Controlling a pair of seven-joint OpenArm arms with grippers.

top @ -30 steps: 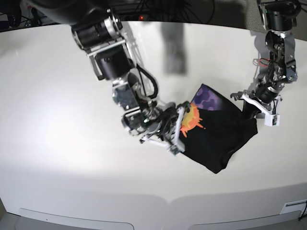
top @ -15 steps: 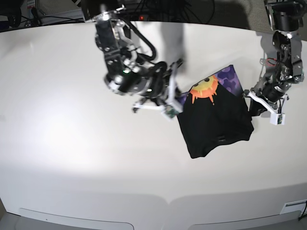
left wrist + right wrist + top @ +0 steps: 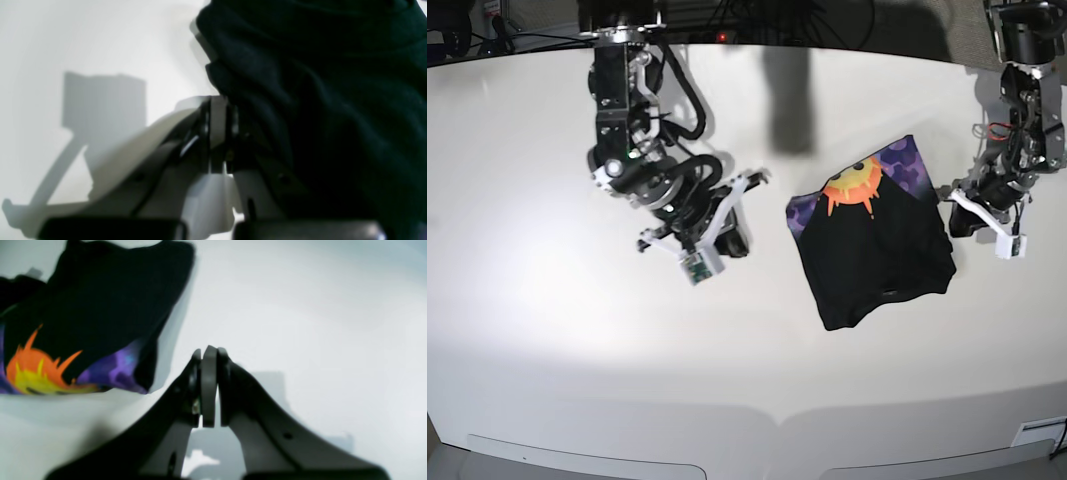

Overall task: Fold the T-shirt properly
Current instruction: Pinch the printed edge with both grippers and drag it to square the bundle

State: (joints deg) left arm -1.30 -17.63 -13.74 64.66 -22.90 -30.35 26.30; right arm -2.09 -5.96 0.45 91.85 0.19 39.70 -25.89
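Note:
The black T-shirt (image 3: 877, 255) lies folded in a rough square on the white table (image 3: 547, 330), right of centre, with the orange-yellow sun and purple print at its far edge. My left gripper (image 3: 949, 212) is at the shirt's right edge. In the left wrist view its jaws (image 3: 218, 100) are closed at the edge of the black cloth (image 3: 333, 100), which bunches over one finger. My right gripper (image 3: 733, 238) is shut and empty, a little left of the shirt. In the right wrist view it (image 3: 208, 351) hangs over bare table, with the shirt (image 3: 83, 306) to the upper left.
Cables and dark equipment (image 3: 757, 15) sit beyond the table's far edge. The curved front edge of the table (image 3: 777, 415) runs along the bottom. A grey shadow (image 3: 789, 95) falls on the table behind the shirt.
My right gripper let go of the shirt's left side and moved away to the left and up. The shirt has settled flat with the print at its far edge. The left gripper has barely moved.

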